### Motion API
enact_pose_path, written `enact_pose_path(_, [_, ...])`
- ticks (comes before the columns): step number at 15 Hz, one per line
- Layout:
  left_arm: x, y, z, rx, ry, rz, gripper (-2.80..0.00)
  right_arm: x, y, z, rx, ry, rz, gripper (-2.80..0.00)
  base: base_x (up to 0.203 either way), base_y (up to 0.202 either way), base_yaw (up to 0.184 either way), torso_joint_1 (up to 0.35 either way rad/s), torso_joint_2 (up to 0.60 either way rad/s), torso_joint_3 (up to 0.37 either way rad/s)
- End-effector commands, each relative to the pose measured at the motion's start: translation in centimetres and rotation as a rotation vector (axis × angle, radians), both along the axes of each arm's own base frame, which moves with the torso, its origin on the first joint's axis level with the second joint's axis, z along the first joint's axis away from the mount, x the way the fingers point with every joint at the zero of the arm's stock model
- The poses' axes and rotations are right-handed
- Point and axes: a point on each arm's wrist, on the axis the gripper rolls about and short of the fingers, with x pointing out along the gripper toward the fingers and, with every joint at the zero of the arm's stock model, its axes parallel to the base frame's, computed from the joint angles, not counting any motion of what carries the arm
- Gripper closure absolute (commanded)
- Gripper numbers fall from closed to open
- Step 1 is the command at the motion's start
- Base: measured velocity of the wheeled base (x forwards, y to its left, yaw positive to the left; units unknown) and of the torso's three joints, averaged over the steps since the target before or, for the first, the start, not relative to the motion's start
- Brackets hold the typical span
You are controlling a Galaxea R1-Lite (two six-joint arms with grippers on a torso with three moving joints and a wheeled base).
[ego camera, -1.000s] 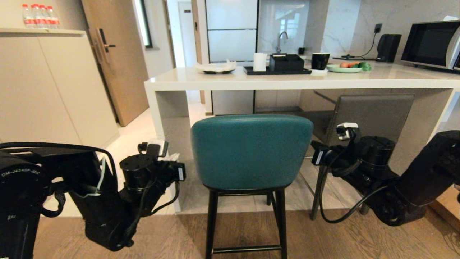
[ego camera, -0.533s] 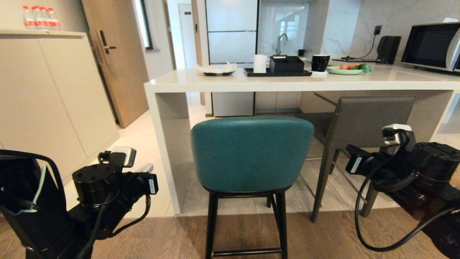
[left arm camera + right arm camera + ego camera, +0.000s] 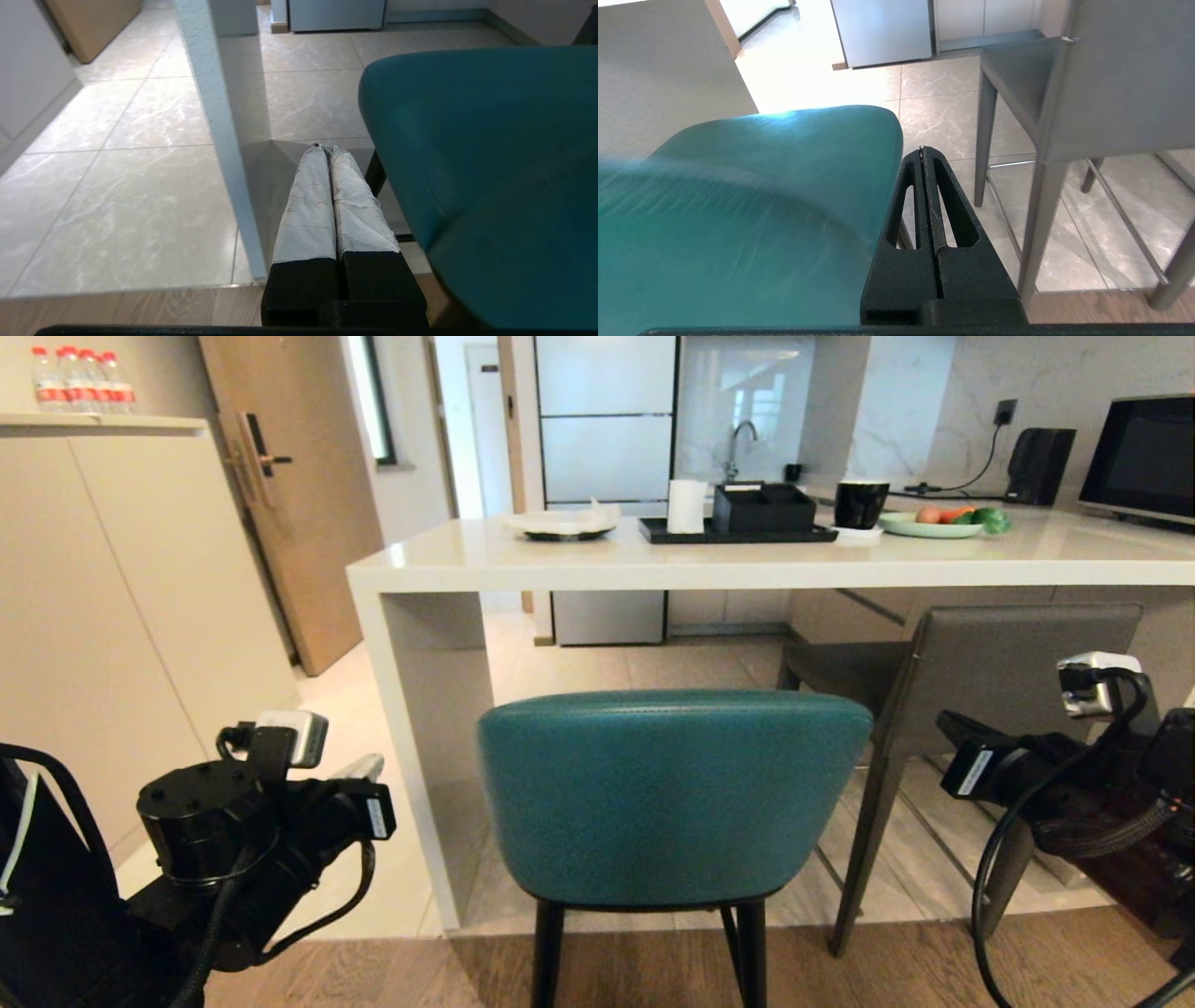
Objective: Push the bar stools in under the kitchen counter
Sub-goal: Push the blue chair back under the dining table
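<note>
Microwave (image 3: 1141, 455), boxy black device, mug (image 3: 860, 504), veg plate (image 3: 930, 525), bottles (image 3: 73, 379).

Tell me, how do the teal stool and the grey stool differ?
The teal leather stool with the curved, rounded back has thin black legs; the grey stool with the flat, boxy back has grey legs. The teal one stands directly in front of the robot, the grey one to its right. Both are tall and face the off-white kitchen counter.

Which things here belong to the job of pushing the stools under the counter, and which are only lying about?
Belong to the job:
teal stool
grey stool
kitchen counter
left gripper, shut
right gripper, shut

Only lying about:
black tray
paper roll
black mug
green plate
bottles
</note>
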Motion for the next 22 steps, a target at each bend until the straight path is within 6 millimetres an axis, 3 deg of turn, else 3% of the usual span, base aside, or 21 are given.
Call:
enact_pose_path(1, [-0.4,0.0,-0.1,0.0,0.004,-0.002,0.0,-0.6,0.0,-0.3,0.001,0.009,0.005,0.0,0.196,0.0,0.001,0.006,-0.01,0.003])
enact_pose_path(5, [-0.9,-0.5,-0.8,-0.023,0.042,-0.021,0.0,-1.2,0.5,-1.1,-0.004,0.044,0.035,0.0,0.171,0.0,0.001,0.004,0.0,0.004])
enact_pose_path(11, [-1.4,-1.6,-2.4,-0.017,0.113,-0.066,0.0,-2.0,3.1,-2.7,-0.03,0.116,0.15,0.0,0.0,0.0,0.0,0.0,0.0,0.0])
enact_pose_path(14, [0.2,-2.7,-3.7,-0.012,0.129,-0.083,0.0,-1.3,4.3,-4.4,-0.054,0.18,0.155,0.0,0.0,0.0,0.0,0.0,0.0,0.0])
enact_pose_path(18, [2.5,-4.5,-3.1,-0.034,0.054,-0.115,0.0,0.0,4.8,-4.5,-0.048,0.15,0.138,0.0,0.0,0.0,0.0,0.0,0.0,0.0])
enact_pose_path(22, [2.9,-4.9,-2.9,-0.039,0.04,-0.123,0.0,0.4,4.0,-4.2,-0.036,0.136,0.105,0.0,0.0,0.0,0.0,0.0,0.0,0.0])
